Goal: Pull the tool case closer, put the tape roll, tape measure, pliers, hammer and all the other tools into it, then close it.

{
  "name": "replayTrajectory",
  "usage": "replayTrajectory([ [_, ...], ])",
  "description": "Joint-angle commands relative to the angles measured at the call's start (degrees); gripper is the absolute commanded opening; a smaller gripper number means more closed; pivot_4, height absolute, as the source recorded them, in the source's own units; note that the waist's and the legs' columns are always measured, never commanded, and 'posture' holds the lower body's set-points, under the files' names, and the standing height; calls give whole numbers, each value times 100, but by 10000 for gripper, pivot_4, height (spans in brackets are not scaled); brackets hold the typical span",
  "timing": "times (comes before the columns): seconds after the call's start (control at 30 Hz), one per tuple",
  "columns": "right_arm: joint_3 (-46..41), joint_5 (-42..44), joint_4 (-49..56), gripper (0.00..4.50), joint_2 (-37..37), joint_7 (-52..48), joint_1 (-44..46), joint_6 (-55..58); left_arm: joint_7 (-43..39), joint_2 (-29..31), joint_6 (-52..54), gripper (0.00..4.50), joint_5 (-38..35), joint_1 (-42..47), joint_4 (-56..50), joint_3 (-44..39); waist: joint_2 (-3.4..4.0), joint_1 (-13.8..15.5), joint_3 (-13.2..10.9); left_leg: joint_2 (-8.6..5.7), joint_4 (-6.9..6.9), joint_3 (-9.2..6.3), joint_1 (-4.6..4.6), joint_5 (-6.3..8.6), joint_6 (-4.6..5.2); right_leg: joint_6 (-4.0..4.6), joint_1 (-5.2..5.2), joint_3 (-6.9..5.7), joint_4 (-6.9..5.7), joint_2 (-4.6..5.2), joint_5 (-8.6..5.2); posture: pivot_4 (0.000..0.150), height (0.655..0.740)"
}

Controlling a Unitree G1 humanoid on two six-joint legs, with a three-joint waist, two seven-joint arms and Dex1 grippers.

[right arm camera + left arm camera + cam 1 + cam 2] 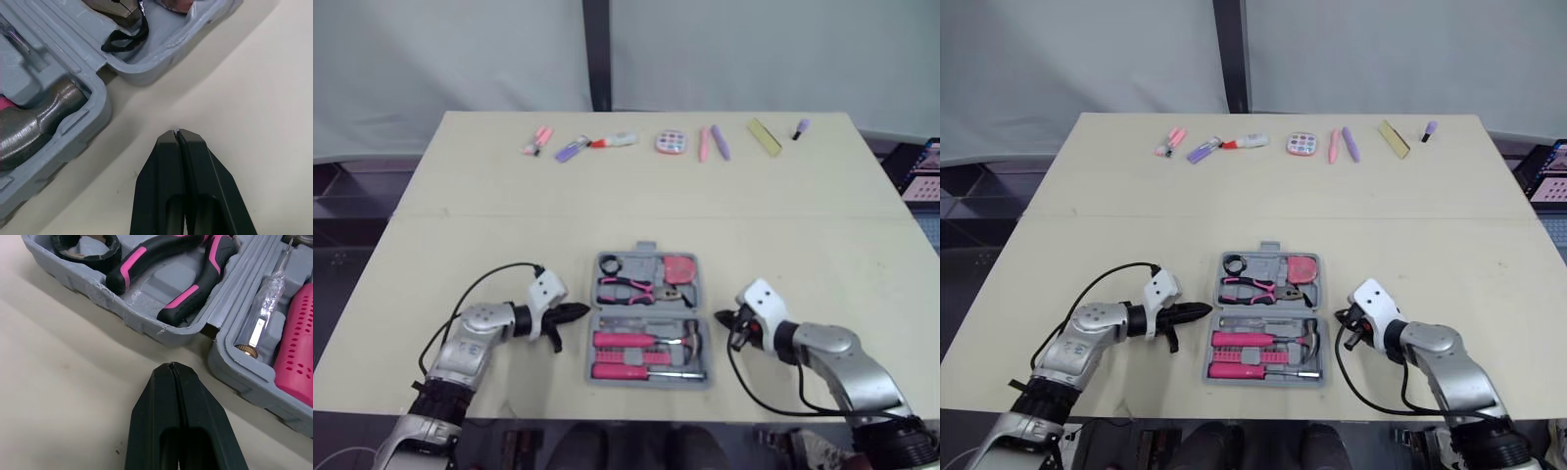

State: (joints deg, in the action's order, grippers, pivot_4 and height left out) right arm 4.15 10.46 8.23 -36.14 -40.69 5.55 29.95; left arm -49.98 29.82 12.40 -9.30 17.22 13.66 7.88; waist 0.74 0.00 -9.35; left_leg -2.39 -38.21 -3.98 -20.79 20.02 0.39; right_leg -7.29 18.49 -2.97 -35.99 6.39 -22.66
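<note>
Tool case (pixel 142 313): open flat on worktop (pixel 460 196), close in, tools inside.
Fold line: runs left to right, like each half's long side.
Left fingers (pixel 156 401): closed, empty, just beside fold's left end.
Right fingers (pixel 161 166): closed, empty, just beside right end.
Nearer arm: about equal.
</note>
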Motion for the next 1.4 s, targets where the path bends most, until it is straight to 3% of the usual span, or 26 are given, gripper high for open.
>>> replayTrajectory([
  [0.03, 75, -53, -65, 924, 11, -69, 126, -63, -3, -149, -74, 0, 67, 60, -17, 91, 0, -7, 0, 0, -3, -1, -6, 0, 0, 0, 3, -1, -1, -1, 0, 1500, 7400],
  [0.47, 339, -13, -35, 924, 111, -262, 438, 1, 10, -457, -40, 0, 204, 87, -66, 250, 0, 29, 0, -11, -29, -17, -32, -2, 2, -2, 11, -4, -4, 5, 1, 1500, 7400],
  [1.4, 414, 150, 667, 924, -155, -609, -20, 263, 47, -250, 673, 0, 154, -847, -1343, 217, 0, -1, 0, -11, -23, -17, -32, -2, 4, -2, 11, 0, -2, 6, 1, 1500, 7400],
])
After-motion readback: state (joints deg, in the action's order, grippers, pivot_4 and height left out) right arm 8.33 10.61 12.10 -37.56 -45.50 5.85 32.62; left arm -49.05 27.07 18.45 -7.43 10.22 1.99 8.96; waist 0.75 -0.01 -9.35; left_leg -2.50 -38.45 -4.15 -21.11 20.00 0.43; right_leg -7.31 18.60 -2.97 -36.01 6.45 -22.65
